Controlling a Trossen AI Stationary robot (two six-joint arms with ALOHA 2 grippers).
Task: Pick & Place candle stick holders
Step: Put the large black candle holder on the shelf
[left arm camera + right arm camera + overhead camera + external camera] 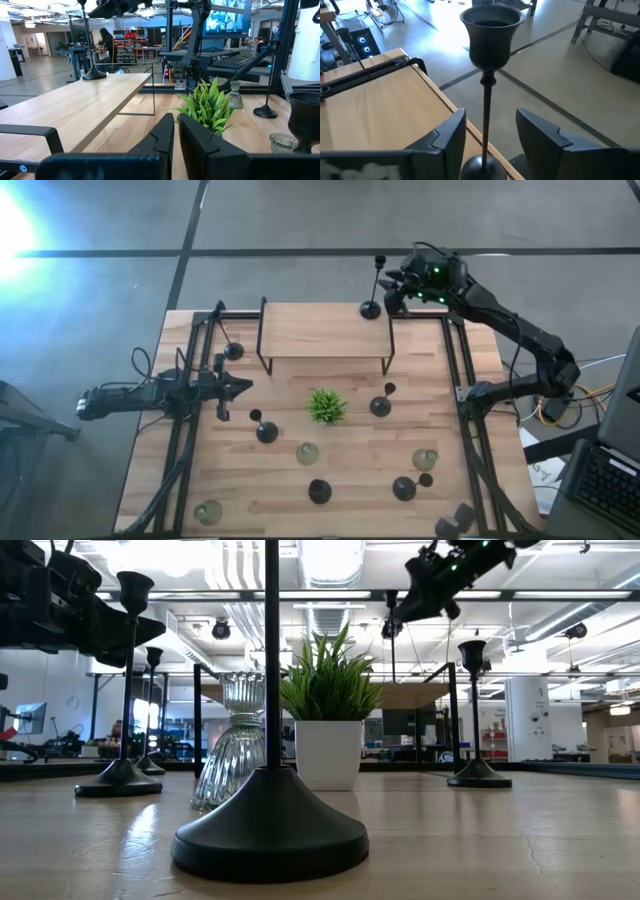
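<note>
My right gripper [487, 137] has its fingers parted on either side of a tall black candle stick holder [489, 75], with daylight showing between each finger and the stem, so nothing is clamped. The holder stands upright on its own base at the far right corner of the raised wooden shelf [320, 330], right at the edge (I would not want to nudge it off). To finish this release well, I would open a little wider first, then draw straight back and up along the stem's axis, keeping both fingers clear of the cup on top. Further out, below the shelf, the other black holders and the pale glass ones wait around the green plant [326, 406]. My left gripper [240, 387] sits closed and empty, well away at the table's left side.
</note>
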